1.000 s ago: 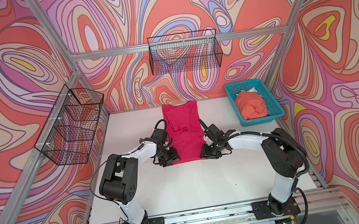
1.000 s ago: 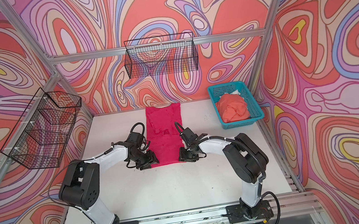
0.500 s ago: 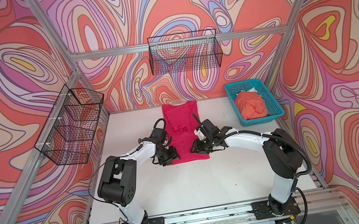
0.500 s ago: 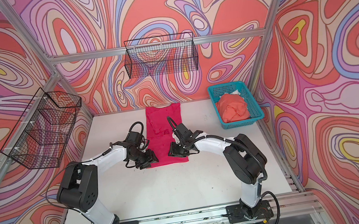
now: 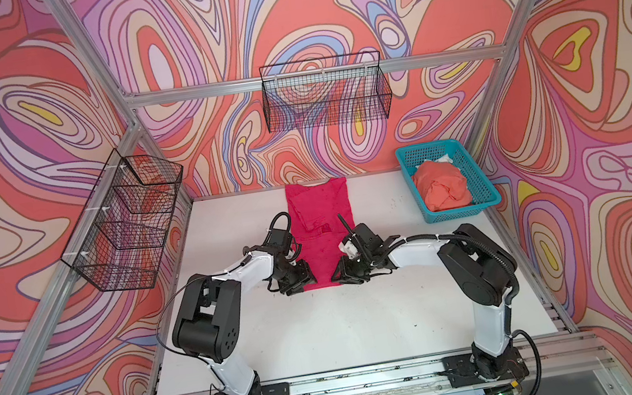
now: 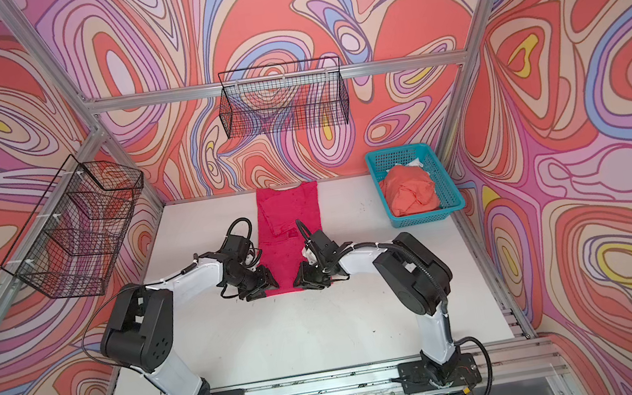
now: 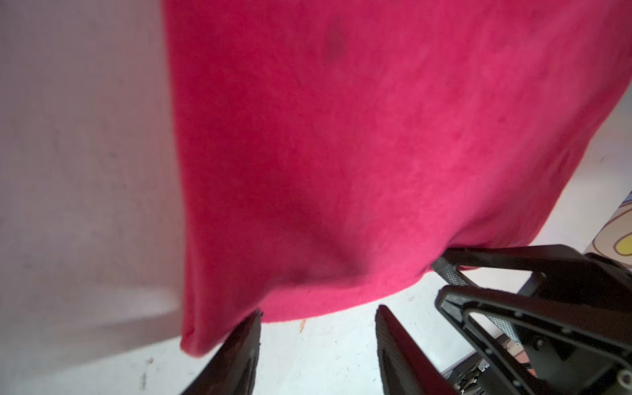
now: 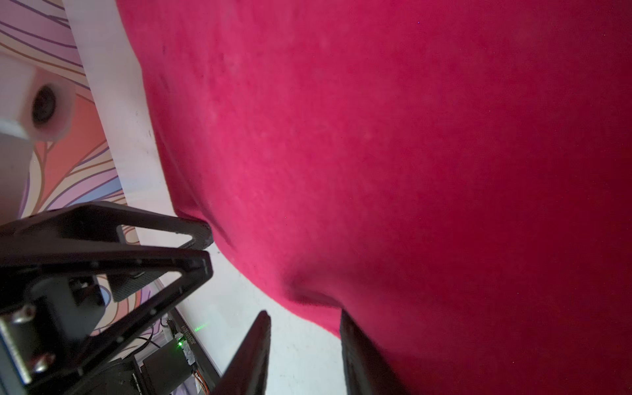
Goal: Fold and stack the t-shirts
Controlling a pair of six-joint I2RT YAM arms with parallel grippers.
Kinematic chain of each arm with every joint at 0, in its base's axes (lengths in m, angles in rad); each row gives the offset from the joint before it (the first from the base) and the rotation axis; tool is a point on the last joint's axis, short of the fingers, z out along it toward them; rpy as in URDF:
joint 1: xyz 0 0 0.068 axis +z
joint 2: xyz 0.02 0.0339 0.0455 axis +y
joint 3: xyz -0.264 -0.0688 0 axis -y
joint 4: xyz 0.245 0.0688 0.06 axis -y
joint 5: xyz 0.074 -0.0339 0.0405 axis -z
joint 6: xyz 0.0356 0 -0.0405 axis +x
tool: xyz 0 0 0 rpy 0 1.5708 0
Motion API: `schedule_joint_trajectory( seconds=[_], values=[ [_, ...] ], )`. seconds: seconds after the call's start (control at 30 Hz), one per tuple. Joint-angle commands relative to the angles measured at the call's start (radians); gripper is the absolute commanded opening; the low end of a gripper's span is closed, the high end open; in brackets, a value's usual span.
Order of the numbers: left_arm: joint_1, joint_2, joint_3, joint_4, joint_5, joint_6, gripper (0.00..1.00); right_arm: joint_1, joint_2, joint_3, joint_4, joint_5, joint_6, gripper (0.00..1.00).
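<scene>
The left pincer point(image 7: 318, 314) stands part open at the near hem corner of the magenta tee point(image 5: 322, 256), with bare table point(image 5: 325, 331) between its jaws. The right pincer point(image 8: 304, 316) is likewise apart at the opposite corner, clamping nothing. Beyond them the tee lies as a narrow strip, sides seemingly folded in; the end-over-end fold looks left to do. Far beyond the right pincer the coral tee point(image 5: 443, 189) sits crumpled in the teal basket point(image 5: 463, 212). Nothing is stacked. No brand or writing is readable.
</scene>
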Motion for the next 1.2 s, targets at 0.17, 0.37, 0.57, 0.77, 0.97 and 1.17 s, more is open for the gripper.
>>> schedule_joint_trajectory(
  seconds=[0.17,0.37,0.57,0.77,0.97,1.17],
  values=[
    [0.016,0.073,-0.056,-0.041,-0.084,0.042,0.56,-0.098,-0.125,-0.112,-0.239,0.143,-0.104,0.39],
    [0.016,0.042,-0.053,-0.046,-0.062,0.041,0.56,-0.111,-0.186,-0.115,-0.295,0.176,-0.131,0.4],
    [0.017,-0.117,-0.054,-0.035,-0.017,0.014,0.64,-0.112,-0.242,-0.123,-0.334,0.236,-0.154,0.42],
    [0.023,-0.169,-0.08,-0.033,-0.045,0.016,0.64,-0.111,-0.217,-0.146,-0.248,0.212,-0.147,0.42],
    [0.037,-0.178,-0.161,0.028,-0.089,0.018,0.57,-0.101,-0.188,-0.148,-0.198,0.187,-0.14,0.41],
    [0.038,-0.169,-0.194,0.086,-0.099,0.008,0.51,-0.092,-0.183,-0.173,-0.162,0.177,-0.126,0.4]
  ],
)
